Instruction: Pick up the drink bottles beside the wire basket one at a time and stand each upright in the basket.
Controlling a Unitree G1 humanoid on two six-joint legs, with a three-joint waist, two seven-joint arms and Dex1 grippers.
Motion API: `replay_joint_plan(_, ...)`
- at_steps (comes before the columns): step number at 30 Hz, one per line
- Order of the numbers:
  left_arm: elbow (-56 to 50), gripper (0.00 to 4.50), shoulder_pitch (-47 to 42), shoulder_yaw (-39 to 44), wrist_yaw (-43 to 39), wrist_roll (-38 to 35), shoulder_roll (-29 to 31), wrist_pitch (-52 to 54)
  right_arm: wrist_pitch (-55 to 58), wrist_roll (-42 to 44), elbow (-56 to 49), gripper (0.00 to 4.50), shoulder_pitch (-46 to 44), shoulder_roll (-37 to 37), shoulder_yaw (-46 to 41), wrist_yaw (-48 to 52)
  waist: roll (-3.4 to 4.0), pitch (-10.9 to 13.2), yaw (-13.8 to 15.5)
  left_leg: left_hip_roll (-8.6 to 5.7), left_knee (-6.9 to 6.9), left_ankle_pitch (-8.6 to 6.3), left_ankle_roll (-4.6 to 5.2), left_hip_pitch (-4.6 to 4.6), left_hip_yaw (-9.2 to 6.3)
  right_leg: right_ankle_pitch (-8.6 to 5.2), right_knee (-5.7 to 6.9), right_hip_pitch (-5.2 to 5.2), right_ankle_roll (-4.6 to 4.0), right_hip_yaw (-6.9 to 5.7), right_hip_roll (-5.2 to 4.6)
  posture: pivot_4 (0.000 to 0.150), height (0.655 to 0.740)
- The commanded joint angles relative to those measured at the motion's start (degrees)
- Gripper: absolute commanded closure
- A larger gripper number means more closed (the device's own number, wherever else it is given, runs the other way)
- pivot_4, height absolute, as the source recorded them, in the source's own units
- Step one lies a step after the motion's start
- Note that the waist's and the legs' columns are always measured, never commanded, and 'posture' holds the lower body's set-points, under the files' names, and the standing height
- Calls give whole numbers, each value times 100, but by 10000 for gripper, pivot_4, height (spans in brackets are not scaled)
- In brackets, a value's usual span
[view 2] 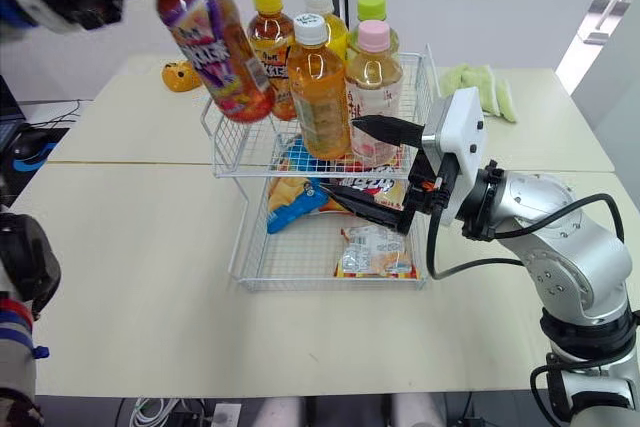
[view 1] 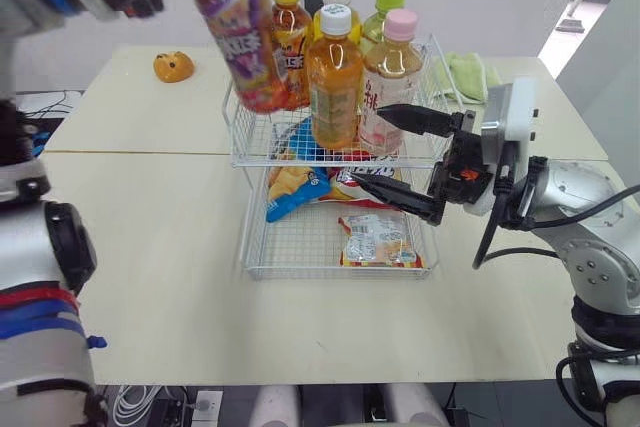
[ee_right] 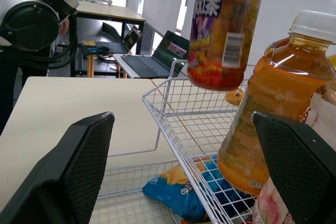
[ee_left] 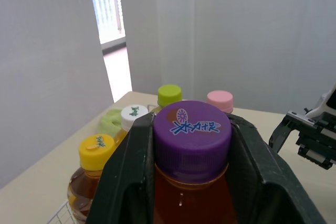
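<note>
bottles [view 1: 334, 77] upright in upper basket [view 1: 258, 143] | snacks [view 1: 378, 239] below — raised bottle [view 1: 243, 42] over left side

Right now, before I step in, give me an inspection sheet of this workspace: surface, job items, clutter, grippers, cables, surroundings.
Surface: cream table, dry and unmarked.
Job's things: two-tier wire basket; five upright bottles in its upper tier; purple-capped bottle held tilted above that tier's left edge.
Clutter: snack packets in the lower tier; orange toy and green cloth on the table behind the basket.
Grippers: left gripper shut on the purple-capped bottle at its cap; right gripper open at the basket's right side, holding nothing.
Cables: black cable looping off the right arm; floor cables.
Surroundings: laptop on a desk beyond the table.
</note>
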Motion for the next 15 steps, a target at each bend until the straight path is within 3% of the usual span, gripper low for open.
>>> replay_joint_plan(1,-22,31373,15,74,28,143,-209,-366,29,118,-310,0,33,-59,-242,-181,0,0,-1,1,0,0,0,-1,-1,0,0,0,0,-1,0,1500,7400)
replay_joint_plan(15,25,31373,439,-67,-237,599,-663,-833,126,204,-421,0,106,-155,-281,-407,4,-3,-6,-3,12,6,-6,-79,0,3,14,-81,-3,1,-2,1500,7400)
